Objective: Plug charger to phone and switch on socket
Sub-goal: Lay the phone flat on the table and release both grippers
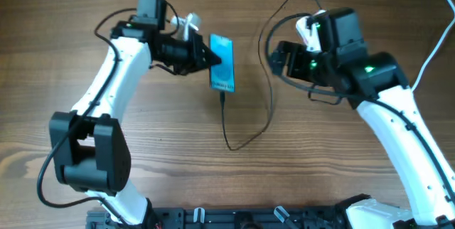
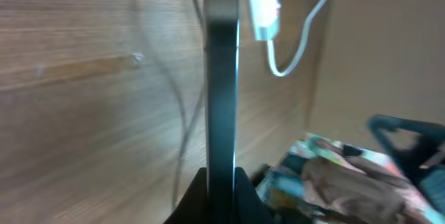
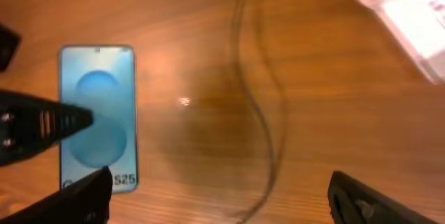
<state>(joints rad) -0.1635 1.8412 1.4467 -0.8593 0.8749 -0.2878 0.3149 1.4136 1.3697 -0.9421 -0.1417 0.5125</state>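
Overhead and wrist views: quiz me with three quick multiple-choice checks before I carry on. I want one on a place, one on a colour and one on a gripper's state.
1. Where is the socket?
A. close by the right gripper
B. by the left arm's base
C. at the table's near edge

2. What colour is the screen of the phone?
A. red
B. black
C. teal-blue

3. What state is the right gripper in?
A. shut on a cable
B. open, holding nothing
C. shut on a plug

Answers:
1. A, as the socket's white body shows at the top right of the right wrist view.
2. C, as the screen is bright teal in both the overhead and the right wrist views.
3. B, as its jaws stand wide apart with only the table and a loose cable between them.
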